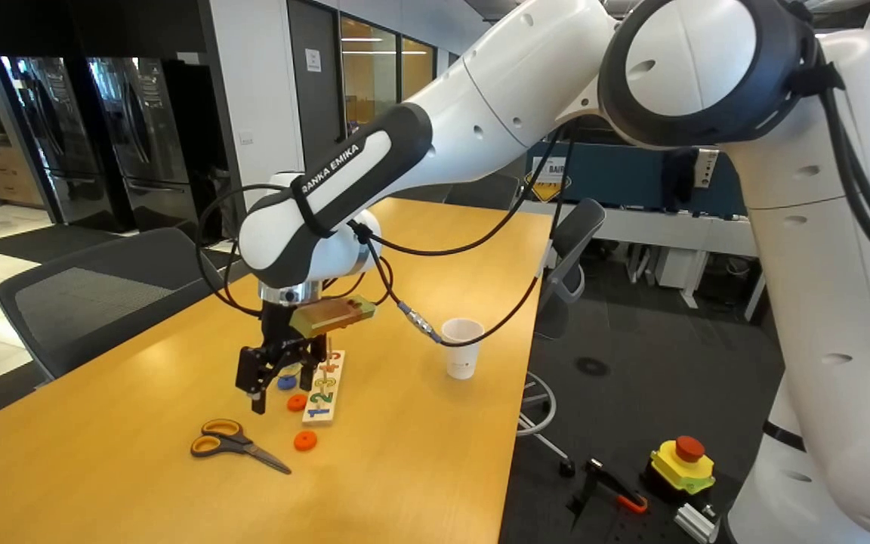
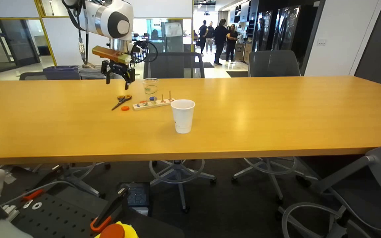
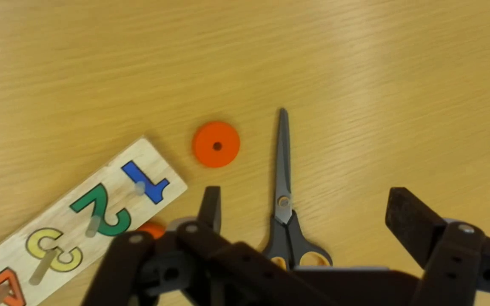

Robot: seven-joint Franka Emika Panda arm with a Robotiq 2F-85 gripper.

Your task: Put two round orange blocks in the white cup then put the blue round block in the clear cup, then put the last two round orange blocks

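Note:
My gripper [image 3: 304,193] is open over the table, its jaws wide apart with only table and scissors showing below. A round orange block [image 3: 216,144] lies flat past the left finger, near the number board's end. Another round orange block [image 3: 153,229] is partly covered by that finger, along the board's edge. In both exterior views the blue round block [image 1: 286,382] rests beside the board. The white cup [image 2: 183,115] stands upright, well away from the gripper; its inside is partly hidden. The clear cup [image 2: 150,86] stands upright behind the blue block; in an exterior view the gripper mostly covers it.
A wooden number board [image 3: 100,212] with upright pegs lies by the blocks. Orange-handled scissors [image 1: 235,442] lie on the table [image 2: 260,115], below the gripper in the wrist view. Office chairs [image 1: 103,295] stand around the table.

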